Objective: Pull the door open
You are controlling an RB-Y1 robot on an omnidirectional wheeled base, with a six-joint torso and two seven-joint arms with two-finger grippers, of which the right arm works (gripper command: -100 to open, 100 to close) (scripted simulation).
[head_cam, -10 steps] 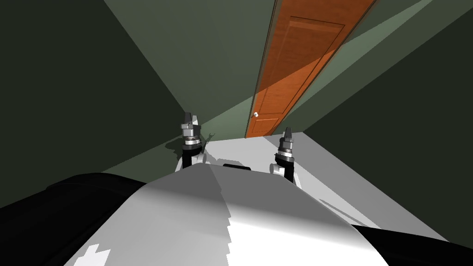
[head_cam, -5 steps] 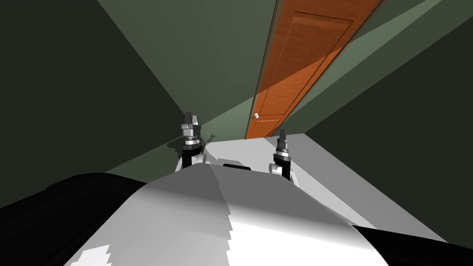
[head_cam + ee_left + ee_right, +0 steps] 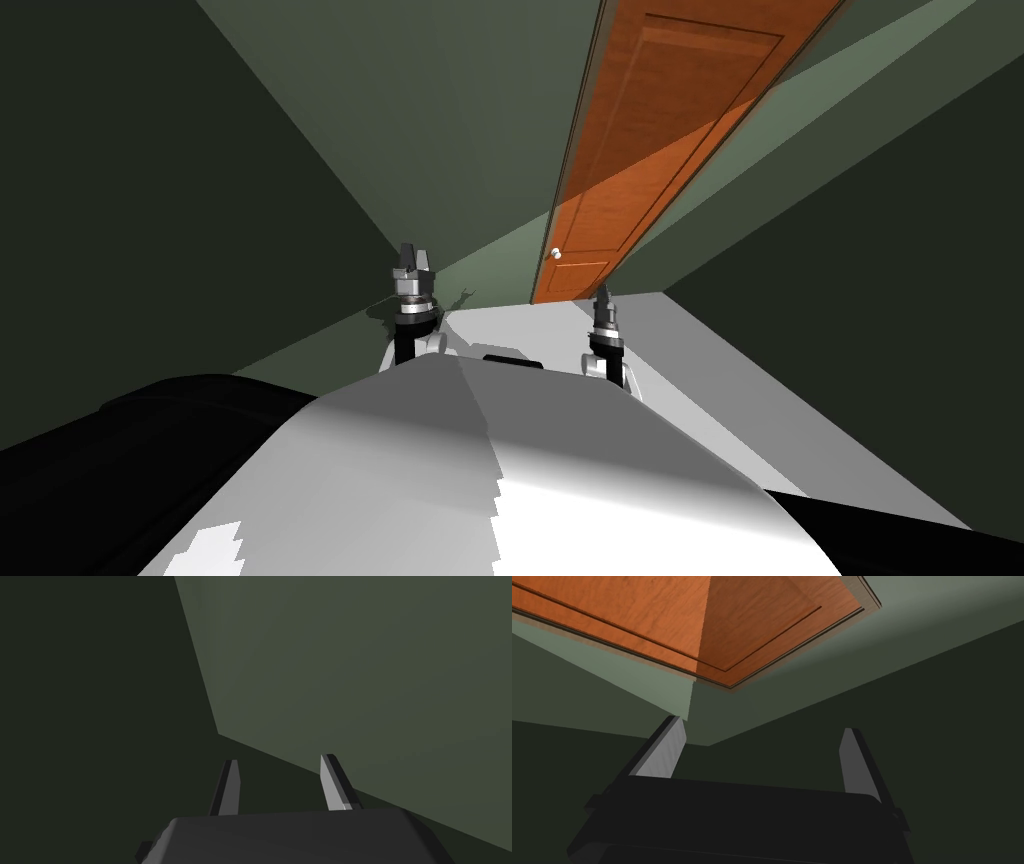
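- Noted orange-brown panelled door [image 3: 650,150], apparently shut flush in its frame, well ahead of the right gripper [image 3: 601,296] and out of reach from here.
- Logged right jaws as wide open, gripping nothing, aimed at a corner of the door's panel rather than at the handle.
- Spotted small white round knob [image 3: 555,253] near the door's edge, ahead of the right jaws and a little to their left, well apart from them.
- Recorded left gripper [image 3: 413,255] raised further to the left, facing plain green wall [image 3: 350,666]; jaws parted more narrowly, holding nothing.
- Judged step in hand: approach and line-up on the knob; no pull begun.
- To do well: close the gap first, then swing the right jaws off the panel and onto the knob.
- Centre the knob between the jaws before closing, and keep them wide until past its widest part.
- Expect a slippery hold: round knob, thin blades. Grip behind the bulge if possible; cannot tell whether a neck exists.
- Once gripped, pull along the door's arc, not straight back; hinges presumably right of the jaws.
- Keep the left arm clear of the swing.
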